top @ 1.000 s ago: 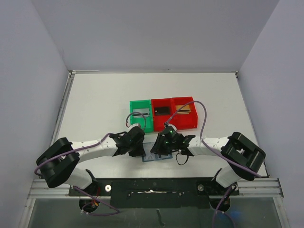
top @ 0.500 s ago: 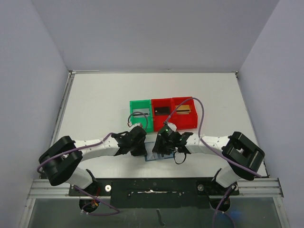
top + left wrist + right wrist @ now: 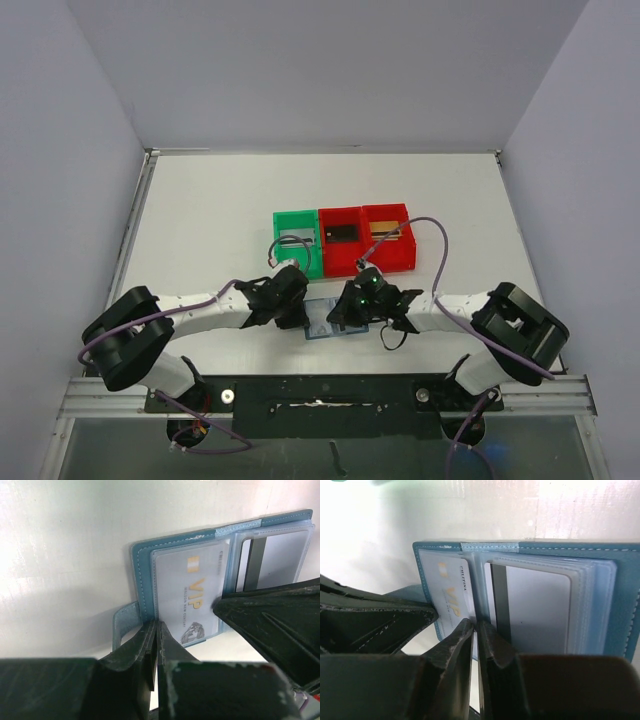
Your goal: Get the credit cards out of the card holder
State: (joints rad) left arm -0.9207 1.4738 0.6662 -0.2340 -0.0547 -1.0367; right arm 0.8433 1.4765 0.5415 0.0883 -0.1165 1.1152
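The blue card holder [image 3: 325, 326] lies open on the table between my two grippers. Its left panel [image 3: 142, 570] carries a white VIP card [image 3: 190, 590] [image 3: 447, 590]. The right panel's clear sleeves hold a pale card with a dark stripe [image 3: 535, 605] [image 3: 277, 560]. My left gripper [image 3: 156, 625] [image 3: 298, 318] is shut, its tips on the left panel's near corner beside the strap. My right gripper [image 3: 476, 624] [image 3: 346, 314] is shut with its tips on the near edge at the fold. Whether either pinches anything is hidden.
Behind the holder stand a green bin [image 3: 279, 240] with a grey card and two red bins [image 3: 343, 260] [image 3: 392, 262], one with a dark card and one with a gold card. Purple cables loop off both wrists.
My right gripper has slid a little right and toward the near edge, and its jaws have closed. More of the card holder shows between the grippers. The left jaws closed slightly.
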